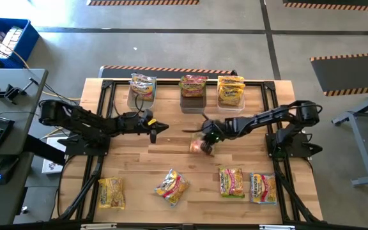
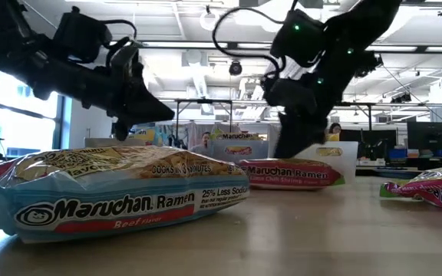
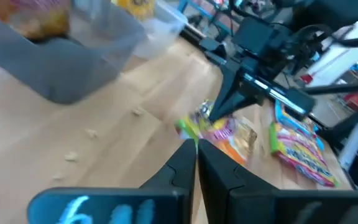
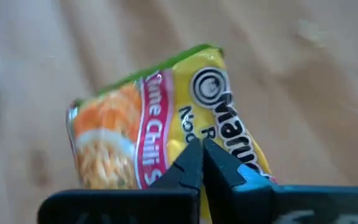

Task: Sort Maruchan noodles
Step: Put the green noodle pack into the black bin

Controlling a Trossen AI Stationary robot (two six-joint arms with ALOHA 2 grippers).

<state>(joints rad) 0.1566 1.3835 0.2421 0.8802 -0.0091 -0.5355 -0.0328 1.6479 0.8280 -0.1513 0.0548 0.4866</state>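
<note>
Now my right pincer is pinched tight on one edge of a yellow noodle packet, packet hanging just under it over the middle of the counter, my left pincer squeezed together, holding nothing, near it.

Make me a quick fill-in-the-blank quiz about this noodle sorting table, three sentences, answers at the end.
1. The right end effector is shut on a Lime Chili packet, while the left end effector is shut and holds ____.
2. Along the table's far edge stand ____ tubs, each already holding packets.
3. In the low view, the nearest packet is printed with the flavor ____.

Missing words: nothing; three; Beef
</note>
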